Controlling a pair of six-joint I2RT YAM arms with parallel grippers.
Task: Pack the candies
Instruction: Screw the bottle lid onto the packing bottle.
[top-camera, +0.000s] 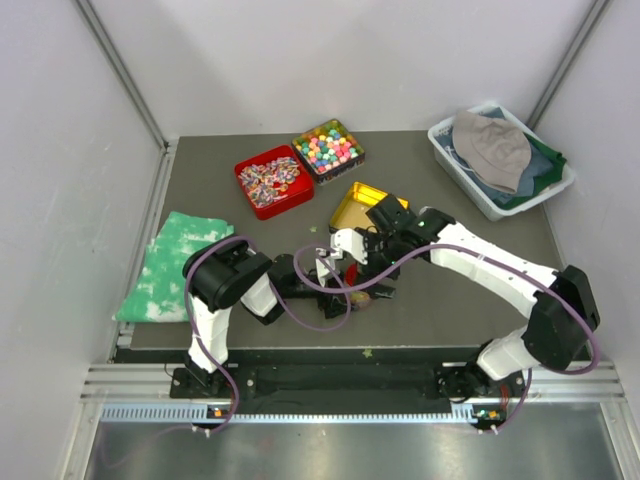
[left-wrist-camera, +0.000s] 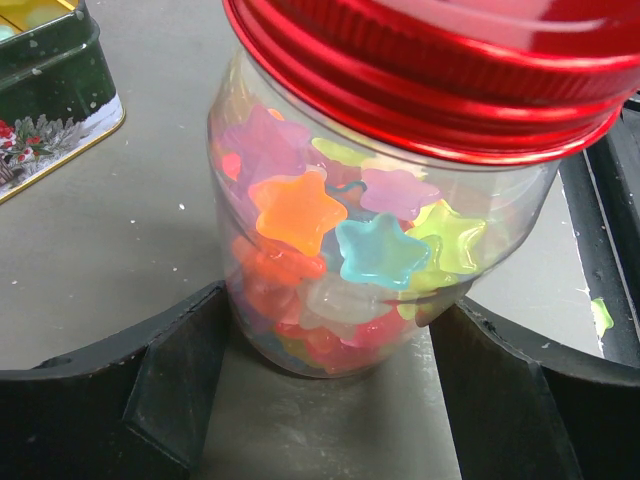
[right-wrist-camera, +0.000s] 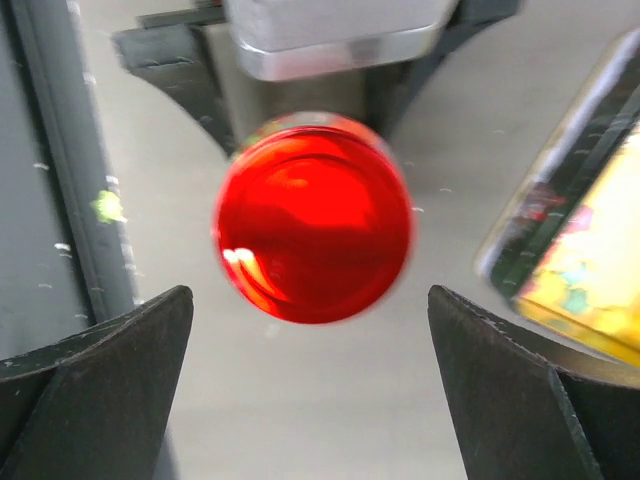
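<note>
Left gripper (left-wrist-camera: 330, 310): clamped on both sides of clear jar (left-wrist-camera: 340, 250), apparently to hold it upright and steady.
Right gripper (right-wrist-camera: 310, 295): spread wide, hanging over red lid (right-wrist-camera: 312, 218) seated on the jar, touching nothing; probably placed for lid work.
Candies (left-wrist-camera: 295, 210): glossy star shapes, packed inside the jar, middle of tabletop (top-camera: 450, 200) near its front edge.
Green stray piece (left-wrist-camera: 600, 315): loose on the dark rail at the table's front edge.
Yellow tin (top-camera: 358, 205): open, just behind the jar.
</note>
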